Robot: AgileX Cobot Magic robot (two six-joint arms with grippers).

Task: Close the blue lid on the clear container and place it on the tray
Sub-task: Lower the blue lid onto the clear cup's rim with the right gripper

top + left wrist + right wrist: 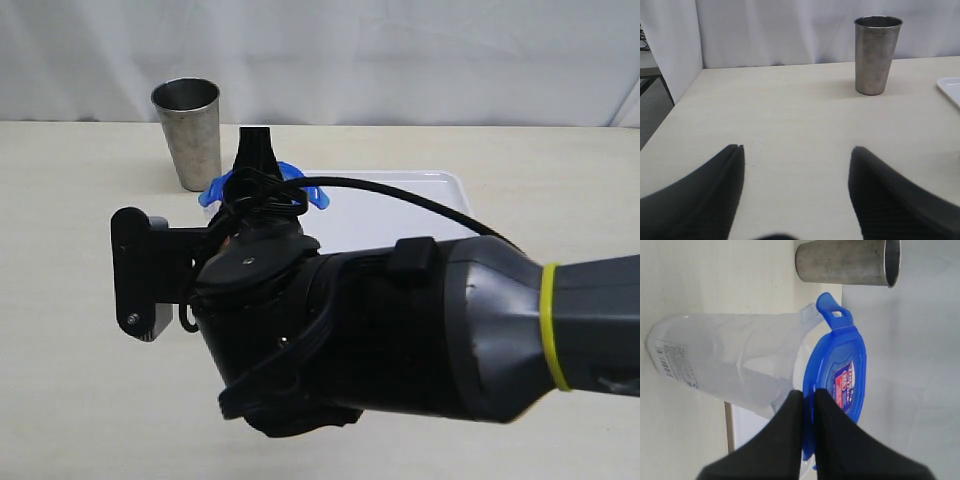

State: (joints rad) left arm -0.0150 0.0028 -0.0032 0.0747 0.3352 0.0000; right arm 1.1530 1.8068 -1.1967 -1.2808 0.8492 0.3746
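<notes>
Right gripper (808, 392) is pinched closed — tips at the rim of the lid (837, 347) on the container (730, 355). Left gripper (797, 148) gapes, empty.

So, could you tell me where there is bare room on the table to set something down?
The table is bare between the left gripper and the metal tumbler. The tray shows bare white right of the blue lid. It is crowded where the right gripper is at that lid on the clear container, beside the tumbler.

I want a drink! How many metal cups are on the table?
1. The metal cup stands upright on the table, left of the blue lid and the tray. The arm may hide more.
</notes>
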